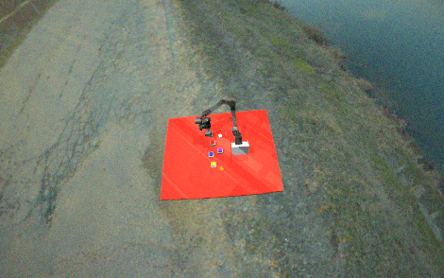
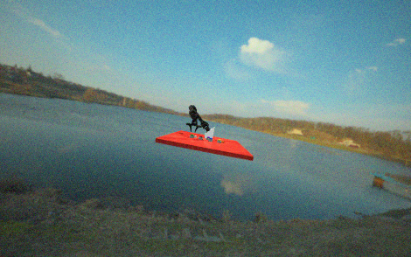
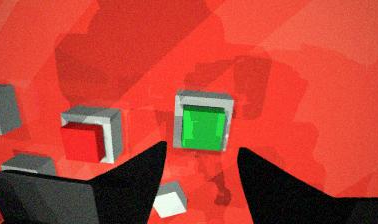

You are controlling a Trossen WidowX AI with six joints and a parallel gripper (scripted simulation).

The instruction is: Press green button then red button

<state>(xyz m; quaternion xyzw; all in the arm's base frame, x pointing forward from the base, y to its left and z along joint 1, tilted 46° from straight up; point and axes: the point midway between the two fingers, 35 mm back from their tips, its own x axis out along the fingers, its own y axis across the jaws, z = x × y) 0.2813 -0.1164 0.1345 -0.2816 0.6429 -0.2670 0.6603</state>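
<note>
The green button (image 3: 203, 129) stands raised in its grey-white housing in the wrist view, just beyond the space between the fingertips. In the top view it is hidden by the gripper. My gripper (image 1: 208, 134) (image 2: 193, 129) (image 3: 202, 150) is open, pointing down above the green button's area, with its fingers part-way apart and nothing between them. The red button (image 1: 213, 143) (image 3: 82, 143) also stands raised in its housing, left of the green one in the wrist view and outside the left finger.
A white block (image 1: 220, 136) (image 3: 169, 204) lies near the green button. Purple (image 1: 220, 150), blue (image 1: 211, 154) and yellow (image 1: 213, 165) buttons stand beyond the red one. An orange block (image 1: 221, 168) lies by the yellow button. A pale box (image 1: 240, 150) is at the arm's base.
</note>
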